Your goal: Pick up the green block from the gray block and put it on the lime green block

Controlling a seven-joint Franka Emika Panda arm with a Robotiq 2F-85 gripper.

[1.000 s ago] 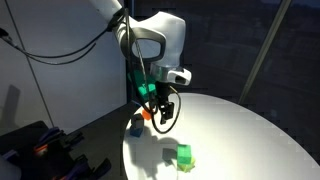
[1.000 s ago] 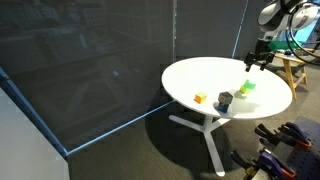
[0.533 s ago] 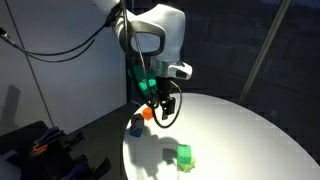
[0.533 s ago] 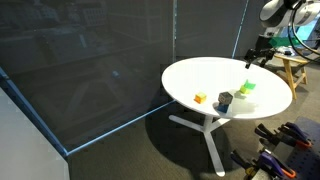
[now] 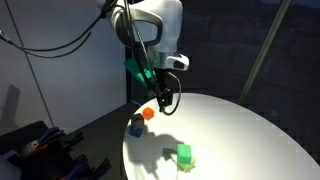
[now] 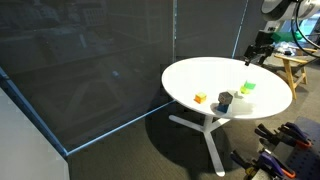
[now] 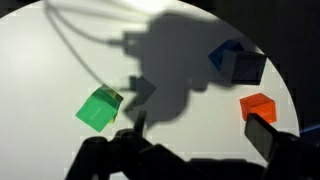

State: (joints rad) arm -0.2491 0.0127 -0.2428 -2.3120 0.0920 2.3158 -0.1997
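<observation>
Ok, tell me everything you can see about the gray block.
The gray block is a small, dull gray-blue cube with a matte surface; what it is made of is unclear. It stands flat on a blue block on the white round table, close to the edge, with nothing on top of it. The orange block sits beside it with a clear gap between them. Only the blue block touches it; the hand hangs above, apart from it.

Green block: saturated medium-green cube, upright, apparently stacked on lime block; seam faint at this size.
Lime block: paler yellow-green cube, flat on table well in from its front edge, directly under green block.
Gray block: dull gray-blue cube, darkest of the three, stacked on a blue block, well apart from the green stack.
</observation>
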